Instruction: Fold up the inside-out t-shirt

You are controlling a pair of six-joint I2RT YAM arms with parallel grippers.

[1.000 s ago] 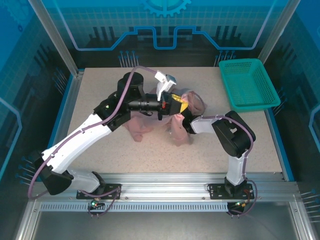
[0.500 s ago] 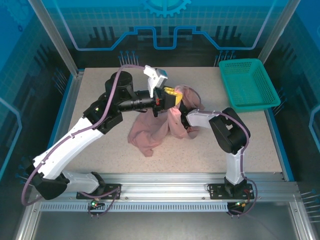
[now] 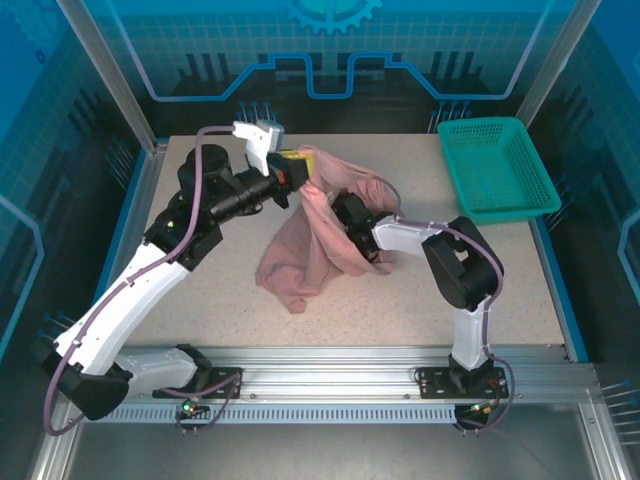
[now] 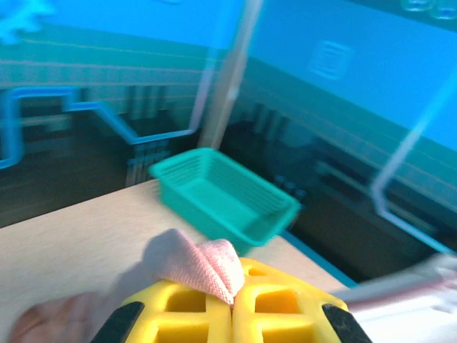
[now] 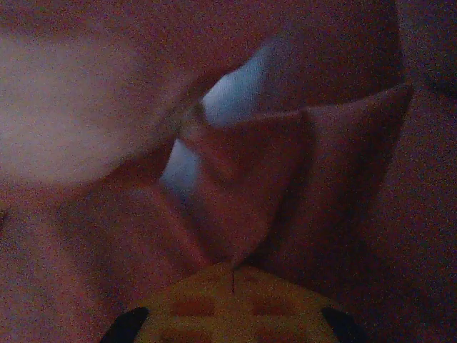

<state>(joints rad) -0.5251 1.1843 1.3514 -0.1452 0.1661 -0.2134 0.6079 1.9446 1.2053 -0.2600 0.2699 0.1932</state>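
Note:
The inside-out t-shirt, salmon pink, hangs from a raised corner at the back of the table down to a heap on the tabletop. My left gripper is lifted at the back centre-left, its yellow jaws shut on a pointed fold of the t-shirt; the left gripper has no gap showing. My right arm's wrist reaches into the cloth from the right. Deep inside the dim cloth, the right gripper is shut, with a ridge of the t-shirt running into the seam between its jaws.
A teal mesh basket stands at the table's back right corner, also seen as the basket beyond the left jaws. Bare tabletop lies left of and in front of the shirt. Blue enclosure walls ring the table.
My left gripper has moved left and back with its corner of the shirt, stretching the cloth out. My right gripper has shut and moved slightly down and forward in the shirt.

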